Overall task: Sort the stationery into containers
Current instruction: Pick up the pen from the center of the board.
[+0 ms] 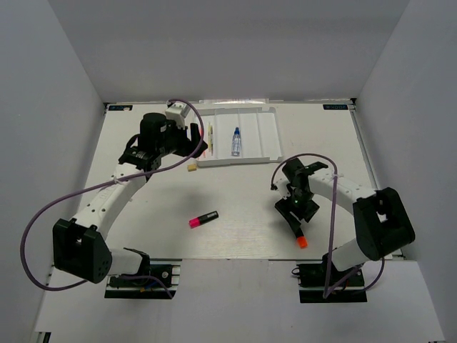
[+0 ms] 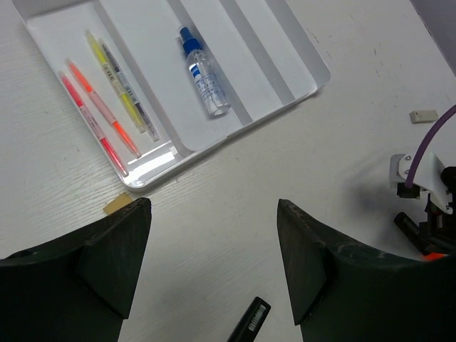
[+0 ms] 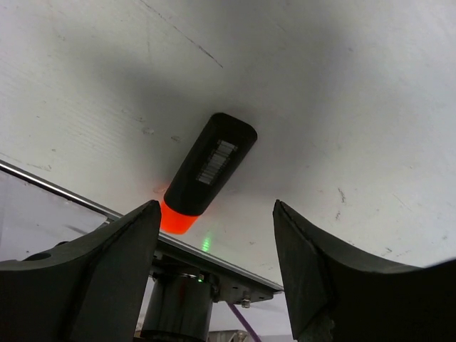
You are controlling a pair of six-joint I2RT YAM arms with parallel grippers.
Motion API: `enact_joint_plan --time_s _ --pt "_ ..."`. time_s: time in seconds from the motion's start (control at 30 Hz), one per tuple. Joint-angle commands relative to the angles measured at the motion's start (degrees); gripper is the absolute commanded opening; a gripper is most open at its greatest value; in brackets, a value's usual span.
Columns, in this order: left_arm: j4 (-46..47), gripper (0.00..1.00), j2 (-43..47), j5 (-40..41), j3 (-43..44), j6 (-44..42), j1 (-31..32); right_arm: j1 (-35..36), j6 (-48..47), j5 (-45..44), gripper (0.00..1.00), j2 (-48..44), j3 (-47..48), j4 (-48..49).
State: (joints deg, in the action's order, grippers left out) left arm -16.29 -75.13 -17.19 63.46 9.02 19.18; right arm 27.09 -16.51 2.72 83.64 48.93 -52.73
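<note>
The white tray (image 1: 260, 132) lies at the back centre. In the left wrist view the tray (image 2: 313, 68) holds pink, orange, yellow and grey pens (image 2: 107, 107) in one compartment and the blue-capped bottle (image 2: 204, 73) in another. My left gripper (image 1: 191, 143) is open and empty above the table by the tray's near left corner (image 2: 214, 214). A beige eraser (image 2: 116, 205) lies just off that corner. The pink-ended highlighter (image 1: 203, 219) lies mid-table. My right gripper (image 1: 296, 213) is open over the orange-ended highlighter (image 3: 206, 174), not touching it.
A second beige eraser (image 2: 424, 115) lies on the table right of the tray, near the right arm. The table's metal front edge (image 3: 214, 253) runs just beyond the orange highlighter. White walls enclose the table on three sides.
</note>
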Motion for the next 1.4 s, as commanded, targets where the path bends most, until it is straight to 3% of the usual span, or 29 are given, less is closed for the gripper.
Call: enact_joint_plan --time_s 0.0,0.17,0.27,0.47,0.67,0.7,0.73,0.93,1.13,1.23,1.37 --pt "1.44 0.81 -0.28 0.84 -0.18 0.48 -0.28 0.77 0.69 -0.08 0.69 3.72 1.61 -1.85" --pt "1.62 0.81 -0.36 1.81 -0.01 -0.05 -0.28 1.65 1.48 -1.05 0.67 7.15 2.4 -0.45" --pt "1.88 0.81 -0.63 2.16 -0.62 -0.58 -0.28 2.17 1.84 -1.93 0.6 8.29 1.88 0.7" --pt "3.28 0.81 -0.89 2.07 -1.5 -0.4 -0.28 2.88 2.98 -2.46 0.42 11.46 4.68 1.83" --pt "3.38 0.81 -0.54 2.34 -1.85 -0.4 -0.28 3.14 4.56 0.17 0.09 13.31 9.95 2.37" --pt "3.11 0.81 -0.37 2.34 -1.94 -0.49 -0.28 3.23 4.47 1.83 0.01 13.48 12.74 1.93" --pt "3.11 0.81 -0.28 2.34 -2.11 -0.49 -0.28 2.88 4.12 2.98 0.0 13.57 14.43 1.67" --pt "2.85 0.81 0.69 2.43 -3.26 0.91 -0.28 2.09 4.38 12.83 0.0 14.97 34.89 0.96" --pt "3.11 0.81 1.48 3.48 -4.13 0.83 -0.28 0.77 8.16 7.22 0.0 29.28 67.1 0.96" --pt "3.73 0.81 1.39 3.83 -4.84 1.44 -0.28 0.07 8.95 4.14 0.0 37.37 78.82 2.8" --pt "4.69 0.81 1.74 3.66 -6.33 2.58 -0.28 -1.16 10.27 2.47 0.0 45.37 84.66 6.66"
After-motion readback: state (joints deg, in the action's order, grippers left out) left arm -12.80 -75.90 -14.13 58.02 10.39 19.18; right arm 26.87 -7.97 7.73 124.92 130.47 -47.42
